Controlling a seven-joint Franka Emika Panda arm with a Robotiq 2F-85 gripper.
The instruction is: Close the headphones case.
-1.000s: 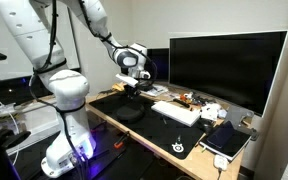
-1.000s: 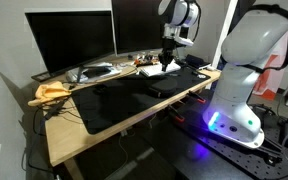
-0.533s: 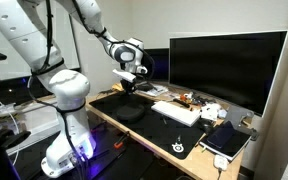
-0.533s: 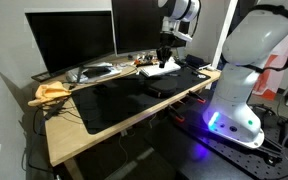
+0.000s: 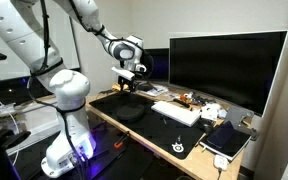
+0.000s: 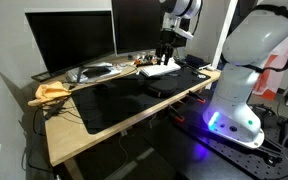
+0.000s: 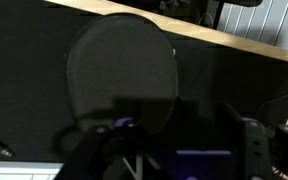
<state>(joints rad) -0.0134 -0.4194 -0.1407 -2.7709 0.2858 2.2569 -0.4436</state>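
Note:
The headphones case (image 7: pixel 121 70) is a black, rounded, flat shell lying on a black desk mat (image 7: pixel 234 90). It fills the upper left of the wrist view, and its lid looks down. It also shows as a dark disc in both exterior views (image 5: pixel 132 113) (image 6: pixel 162 88). My gripper (image 7: pixel 174 150) hangs well above the case (image 5: pixel 127 85) (image 6: pixel 165 58), apart from it. Its fingers (image 7: pixel 252 150) stand wide apart with nothing between them, so it is open.
A large monitor (image 5: pixel 224 65) stands at the back of the wooden desk, with a white keyboard (image 5: pixel 176 112) and a dark tablet (image 5: pixel 229 138) in front of it. A yellow cloth (image 6: pixel 52 92) lies at the far end. The desk's front edge (image 6: pixel 134 122) runs close to the case.
The gripper has opened from shut and has risen a little above the case.

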